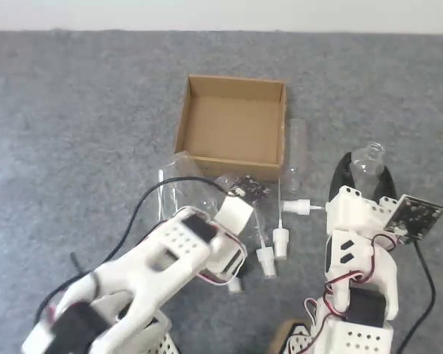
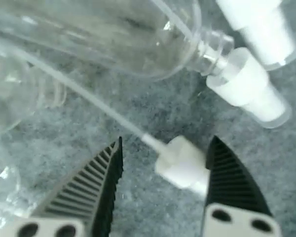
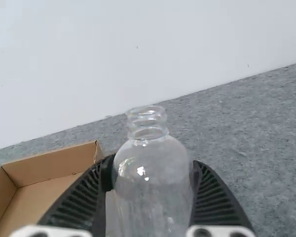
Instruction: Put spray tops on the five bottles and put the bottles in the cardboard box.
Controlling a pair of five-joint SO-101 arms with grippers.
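Note:
My right gripper is shut on a clear uncapped bottle, held upright right of the cardboard box; in the high view this gripper and the bottle stand at the right. My left gripper is open low over the carpet, its fingers on either side of a white spray top with a long thin tube. A clear bottle lies just beyond it, with two more spray tops beside its neck. The left arm covers this spot from above.
Loose spray tops lie on the grey carpet between the arms, one nearer the box. A clear bottle lies along the box's right wall, and others lie at its front left. The box is open and upright.

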